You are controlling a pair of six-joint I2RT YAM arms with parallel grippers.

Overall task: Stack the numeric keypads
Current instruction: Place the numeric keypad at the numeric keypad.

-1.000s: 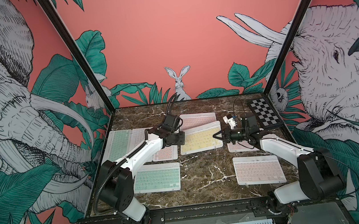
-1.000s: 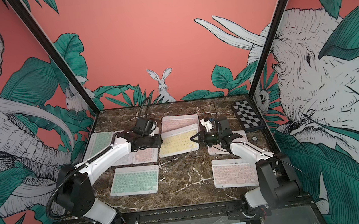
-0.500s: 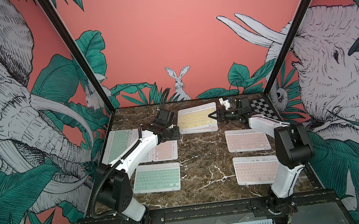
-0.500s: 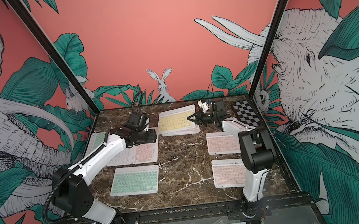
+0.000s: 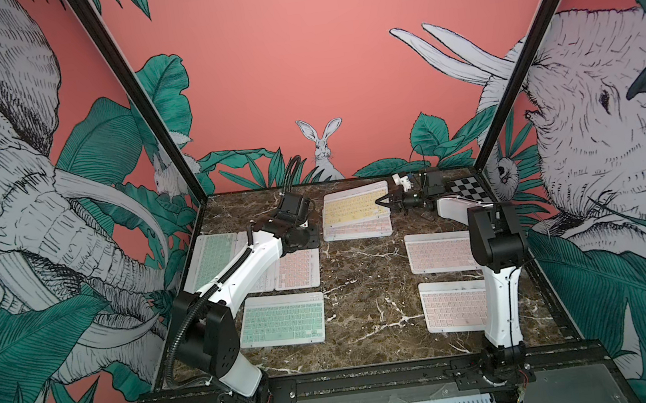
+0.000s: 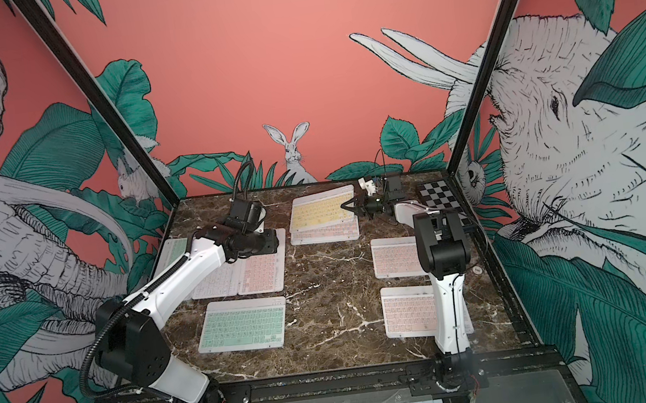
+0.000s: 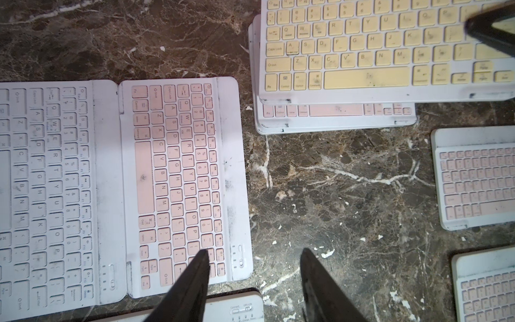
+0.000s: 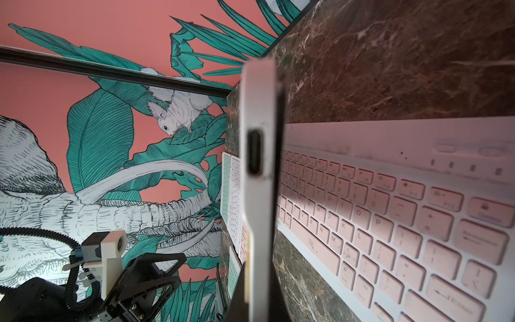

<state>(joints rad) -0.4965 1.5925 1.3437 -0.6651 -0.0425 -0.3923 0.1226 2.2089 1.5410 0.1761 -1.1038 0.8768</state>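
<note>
**Right hand** (image 5: 379, 201): pressed together on the right short edge of the thin, white-framed yellow-keyed keypad (image 5: 353, 209). The right wrist view shows that edge (image 8: 257, 167) pinched between the fingers. This keypad is near the middle of the table's far edge, skewed above a flat, white-framed lower pink-keyed keypad (image 5: 358, 230), with its gripped end raised. Whether its other end touches the one beneath cannot be told.

**Left hand** (image 7: 253, 255): spread and holding nothing. One fingertip (image 7: 200, 264) is over a corner of a second pink-keyed keypad (image 7: 178, 181). The other is over the bare dark brown marble table (image 7: 348, 181). Contact cannot be confirmed.

**Other items, all flat on the table:**
- A white-keyed keypad (image 7: 55, 181) lies edge to edge with the second pink one.
- A mint-keyed keypad (image 5: 214, 253) lies by the left edge.
- A near mint-keyed keypad (image 5: 283, 320) lies towards the near left corner.
- Two right-side pink-keyed keypads (image 5: 438, 251) (image 5: 454, 310) lie along the right edge, partly hidden by the right arm.
- A black-and-white checkered board (image 5: 468, 184) occupies the far right corner.
</note>
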